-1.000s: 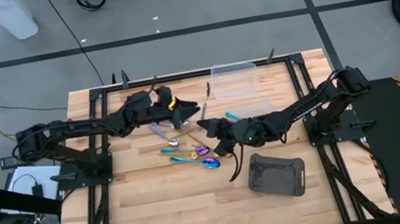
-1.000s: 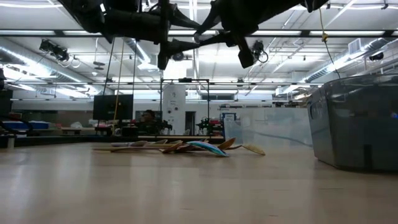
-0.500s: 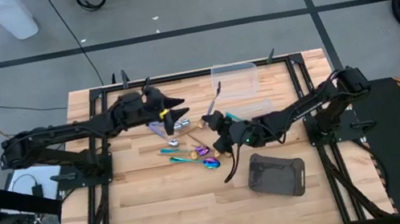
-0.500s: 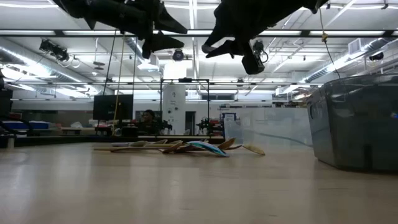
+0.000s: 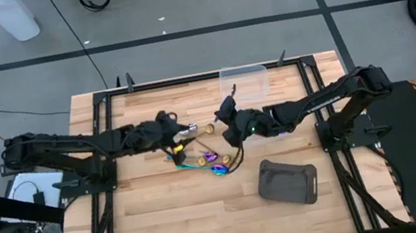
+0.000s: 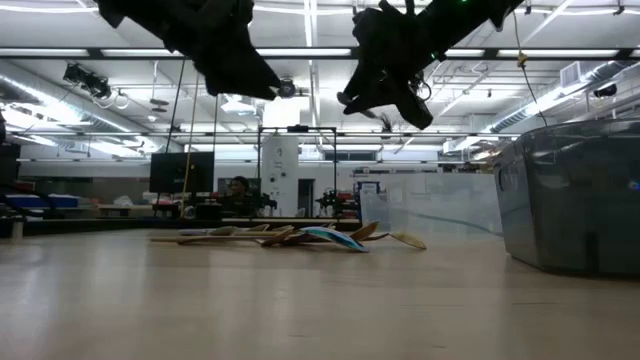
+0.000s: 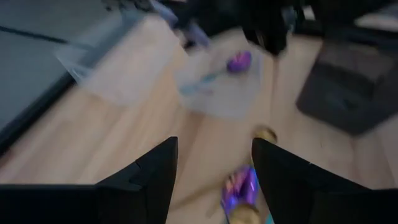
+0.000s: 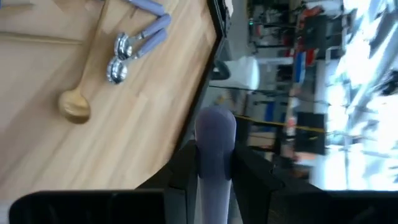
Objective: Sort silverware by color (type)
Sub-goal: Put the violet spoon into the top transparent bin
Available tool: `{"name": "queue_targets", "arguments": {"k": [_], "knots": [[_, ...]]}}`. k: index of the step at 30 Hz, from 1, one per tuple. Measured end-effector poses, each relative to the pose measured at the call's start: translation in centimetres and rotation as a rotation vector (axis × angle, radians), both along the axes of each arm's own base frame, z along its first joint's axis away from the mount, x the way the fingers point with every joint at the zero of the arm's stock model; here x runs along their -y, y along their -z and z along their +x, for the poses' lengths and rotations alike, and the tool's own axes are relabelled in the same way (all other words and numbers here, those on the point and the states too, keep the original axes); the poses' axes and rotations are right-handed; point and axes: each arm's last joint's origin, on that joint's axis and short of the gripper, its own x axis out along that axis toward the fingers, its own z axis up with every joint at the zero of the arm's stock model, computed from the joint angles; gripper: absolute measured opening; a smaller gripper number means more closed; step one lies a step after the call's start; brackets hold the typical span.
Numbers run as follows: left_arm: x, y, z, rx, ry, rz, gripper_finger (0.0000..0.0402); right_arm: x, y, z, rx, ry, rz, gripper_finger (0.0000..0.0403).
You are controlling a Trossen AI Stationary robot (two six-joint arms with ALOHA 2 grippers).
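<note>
The silverware lies in a loose pile (image 5: 203, 160) at mid table; rainbow, gold and lilac-handled pieces show in it. In the low view the pile (image 6: 300, 237) lies flat on the wood. My left gripper (image 5: 179, 130) hovers open over the pile's left side, with nothing between its fingers (image 7: 214, 149). My right gripper (image 5: 229, 115) hangs above the table just right of the pile, shut on a lilac-handled utensil (image 8: 215, 140). In the right wrist view, a gold spoon (image 8: 74, 104) and two lilac-handled pieces (image 8: 134, 43) lie on the wood below. My right gripper pinches the utensil's lilac handle (image 8: 215, 149) between its two fingers. The handle's rounded end (image 8: 215, 123) sticks out past the fingertips. The piece's other end shows beyond the gripper, toward the far edge. It is lifted clear of the table.
Clear plastic tubs (image 5: 245, 83) stand at the far side, behind my right gripper. A dark grey tray (image 5: 287, 181) lies at the near right. In the low view a tub (image 6: 570, 195) stands at the right. Bare wood lies along the near edge.
My left gripper has swung toward the near edge, over the pile's left side, rolling as it went and staying open. My right gripper has drawn toward the far edge with the lilac-handled utensil, also rolling, and has stayed shut on it. The pile has not moved.
</note>
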Motion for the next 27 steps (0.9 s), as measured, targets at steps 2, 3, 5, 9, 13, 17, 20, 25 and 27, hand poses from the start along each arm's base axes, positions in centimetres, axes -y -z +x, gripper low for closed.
{"name": "queue_targets", "arguments": {"k": [2,3,5,9,13,17,20,25,27], "knots": [[0.6,0.6,0.1,-0.039,0.011,-0.017,0.0215,0.8,-0.2,-0.4,0.008,0.012,0.061,0.0089],[0.8,0.9,0.1,-0.063,0.013,-0.030,0.0215,1.1,-0.3,-0.6,0.010,0.023,0.085,0.0089],[1.3,1.3,0.1,-0.086,0.021,-0.045,0.0215,1.8,-0.4,-1.0,0.007,0.042,0.120,0.0089],[2.0,1.8,0.2,-0.104,0.027,-0.076,0.0215,3.4,-0.1,-1.5,-0.020,0.103,0.152,0.0089],[2.7,1.9,0.4,-0.087,0.016,-0.135,0.0215,5.5,0.5,-2.1,-0.040,0.162,0.236,0.0089],[3.3,1.8,0.5,-0.070,0.028,-0.151,0.0215,7.6,0.6,-2.6,-0.022,0.242,0.280,0.0089],[3.5,1.7,0.5,-0.058,0.039,-0.152,0.0215,8.5,0.7,-2.8,-0.017,0.241,0.312,0.0089],[3.6,1.7,0.5,-0.053,0.043,-0.152,0.0215,9.6,0.7,-3.2,0.007,0.258,0.367,0.0089],[3.7,1.7,0.6,-0.049,0.044,-0.153,0.0215,9.8,0.7,-3.3,-0.003,0.264,0.364,0.0089]]}}
